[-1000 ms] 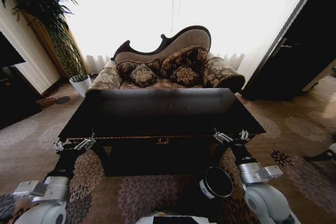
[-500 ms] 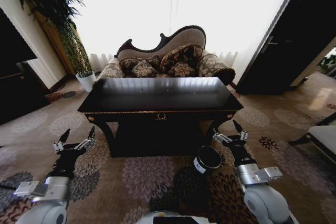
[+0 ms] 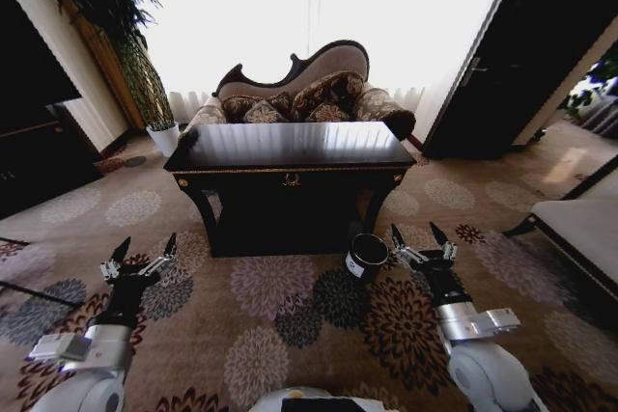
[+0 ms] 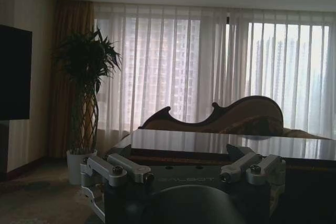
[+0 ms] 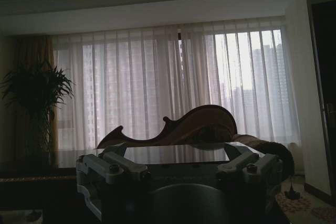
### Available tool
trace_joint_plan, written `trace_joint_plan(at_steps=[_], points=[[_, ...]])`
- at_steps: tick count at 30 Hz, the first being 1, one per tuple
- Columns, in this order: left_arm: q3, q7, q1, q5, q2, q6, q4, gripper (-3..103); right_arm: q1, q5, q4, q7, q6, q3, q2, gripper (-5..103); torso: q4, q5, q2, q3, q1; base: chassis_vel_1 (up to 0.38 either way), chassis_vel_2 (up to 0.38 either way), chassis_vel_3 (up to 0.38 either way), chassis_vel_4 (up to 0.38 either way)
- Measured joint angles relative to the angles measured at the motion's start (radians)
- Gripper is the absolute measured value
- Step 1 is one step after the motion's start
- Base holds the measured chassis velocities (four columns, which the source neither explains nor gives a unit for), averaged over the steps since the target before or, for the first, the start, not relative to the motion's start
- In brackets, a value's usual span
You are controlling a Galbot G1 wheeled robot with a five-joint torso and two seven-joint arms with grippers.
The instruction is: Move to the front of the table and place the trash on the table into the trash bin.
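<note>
Open carpet (image 3: 290,335) separates both arms from the table (image 3: 290,147).

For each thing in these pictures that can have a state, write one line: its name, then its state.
table: upright on the carpet, glossy top bare of visible items
trash bin: upright on the carpet by the table's front right leg, mouth open
left gripper: open, holding nothing, over the carpet
right gripper: open, holding nothing, beside the trash bin

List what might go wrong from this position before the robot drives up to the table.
The trash bin stands on the carpet right beside the right claw, so driving forward may knock it over. Both open claws, the left claw too, are held out ahead and might strike the table front edge.
</note>
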Motion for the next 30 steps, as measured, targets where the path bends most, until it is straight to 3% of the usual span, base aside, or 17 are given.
trace_joint_plan(at_steps=[14,30], points=[[0.005,0.005,0.004,0.010,-0.004,-0.003,0.001,100,0.004,0.002,-0.010,-0.006,0.020,-0.013,0.002,100,0.0000,0.0002,0.001,-0.001,-0.002,0.339,-0.334,-0.334,0.353],[0.001,0.007,0.014,0.011,-0.002,-0.006,-0.009,100,-0.002,0.016,-0.010,-0.008,0.029,-0.014,0.001,100,-0.0001,0.0003,0.000,0.000,0.000,0.003,0.006,-0.019,-0.008]])
